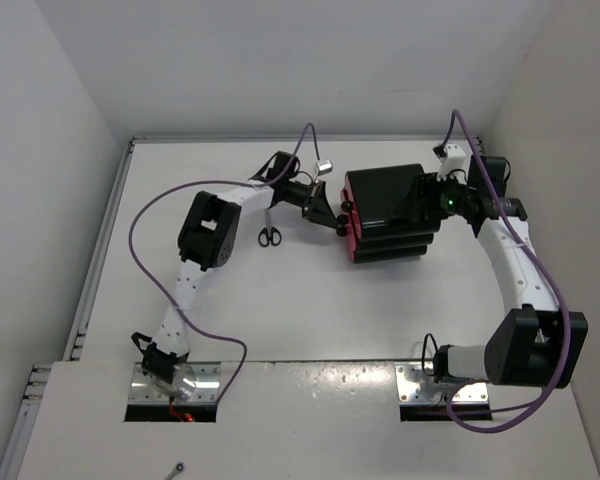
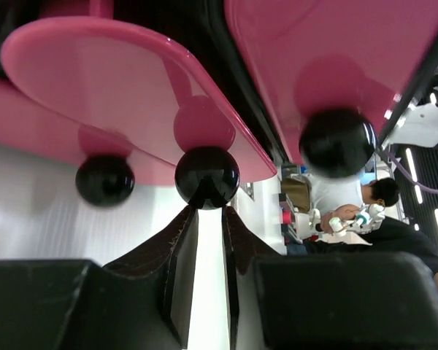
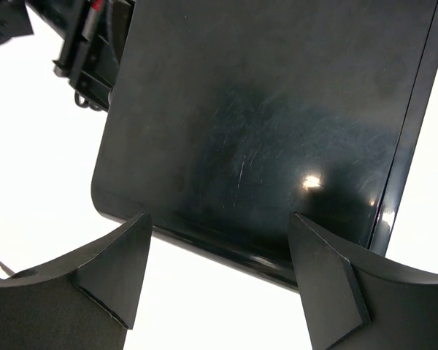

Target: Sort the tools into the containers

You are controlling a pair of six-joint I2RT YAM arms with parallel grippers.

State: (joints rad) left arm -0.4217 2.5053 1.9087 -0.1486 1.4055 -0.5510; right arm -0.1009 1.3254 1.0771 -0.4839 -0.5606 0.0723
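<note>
1. Scissors (image 1: 269,236) lie on table (image 1: 310,310), left of centre.
2. Left gripper (image 2: 210,211) narrow, tips at middle drawer knob (image 2: 206,177), lower centre.
3. Right gripper (image 3: 219,237) wide, straddling black box (image 3: 277,109) edge.

Left arm (image 1: 192,275): white links are joined by boxy black housings | Right arm (image 1: 517,262): built alike, a green light (image 1: 449,208) is seen near its wrist | Cables (image 1: 132,236): purple, one is looped along each arm | Base plates (image 1: 210,378): made of bare metal | Left tool (image 2: 210,237), right tool (image 3: 219,273): matt black wedge fingers (image 3: 109,281) are fitted
</note>
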